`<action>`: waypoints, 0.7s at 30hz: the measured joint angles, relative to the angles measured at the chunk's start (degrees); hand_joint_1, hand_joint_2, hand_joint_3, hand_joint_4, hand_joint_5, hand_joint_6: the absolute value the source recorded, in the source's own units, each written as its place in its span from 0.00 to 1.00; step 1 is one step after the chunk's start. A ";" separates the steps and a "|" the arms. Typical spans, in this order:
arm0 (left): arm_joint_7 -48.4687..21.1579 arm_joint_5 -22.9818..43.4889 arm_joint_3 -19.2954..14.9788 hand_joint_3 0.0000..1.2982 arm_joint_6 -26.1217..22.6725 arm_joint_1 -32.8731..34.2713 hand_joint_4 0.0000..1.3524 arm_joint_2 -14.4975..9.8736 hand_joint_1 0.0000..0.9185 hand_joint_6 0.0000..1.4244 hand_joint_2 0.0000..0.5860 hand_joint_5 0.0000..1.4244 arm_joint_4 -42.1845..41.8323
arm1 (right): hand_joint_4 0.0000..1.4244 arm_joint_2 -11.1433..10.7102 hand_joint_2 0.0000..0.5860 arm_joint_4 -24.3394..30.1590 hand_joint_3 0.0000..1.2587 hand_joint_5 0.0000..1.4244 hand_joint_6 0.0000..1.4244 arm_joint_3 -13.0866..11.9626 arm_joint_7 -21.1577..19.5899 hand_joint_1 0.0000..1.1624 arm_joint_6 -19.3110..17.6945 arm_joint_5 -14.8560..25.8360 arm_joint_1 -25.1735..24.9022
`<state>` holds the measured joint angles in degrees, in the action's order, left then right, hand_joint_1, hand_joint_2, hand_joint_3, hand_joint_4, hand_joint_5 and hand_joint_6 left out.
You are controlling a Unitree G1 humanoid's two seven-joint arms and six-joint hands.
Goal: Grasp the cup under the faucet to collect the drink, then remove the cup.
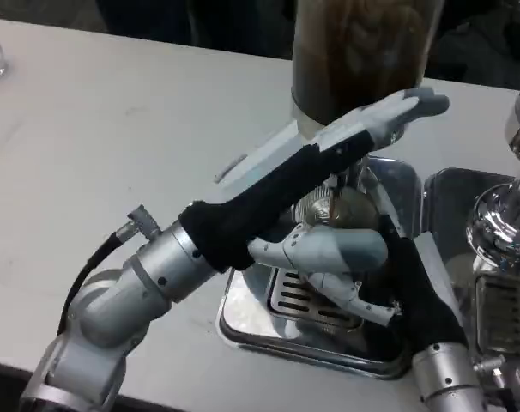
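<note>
Cup (339,209) sits on drip tray (243,322) under faucet, mostly hidden, right robot hand (341,257) open around it, left robot hand (389,120) flat at the dispenser (363,51), grip unclear; judged light, slippery, spill-prone: hold mid-wall, upright.

Drinks station, café-like or demo setup: white counter (114,154), dispenser (363,51) with brown drink, steel drip tray (269,330) with slotted grate, chrome machine (509,223) at right.
</note>
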<state>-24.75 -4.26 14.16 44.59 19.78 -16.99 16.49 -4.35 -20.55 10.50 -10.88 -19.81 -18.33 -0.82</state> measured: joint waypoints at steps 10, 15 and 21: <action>5.89 -0.19 -7.74 0.04 1.84 -4.04 0.00 -0.06 0.00 0.00 0.19 0.05 -6.21 | 0.00 0.30 0.33 -1.32 0.00 0.00 0.03 -0.04 0.11 0.66 -1.17 0.51 -0.86; 11.23 -0.36 -14.57 0.01 5.41 -7.36 0.00 -0.32 0.00 0.00 0.21 0.02 -8.68 | 0.00 0.39 0.33 -1.92 0.00 0.00 0.03 -0.12 0.71 0.66 -2.01 1.15 -1.03; 12.28 -1.88 -17.83 0.00 6.35 -13.56 0.00 -2.48 0.00 0.00 0.21 0.01 -5.50 | 0.00 0.23 0.33 -3.46 0.00 0.00 0.04 -0.15 1.20 0.66 -3.08 1.56 -1.96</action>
<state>-12.48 -6.14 -3.66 50.94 6.21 -19.47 11.00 -4.13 -24.00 10.35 -9.69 -22.89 -16.77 -2.77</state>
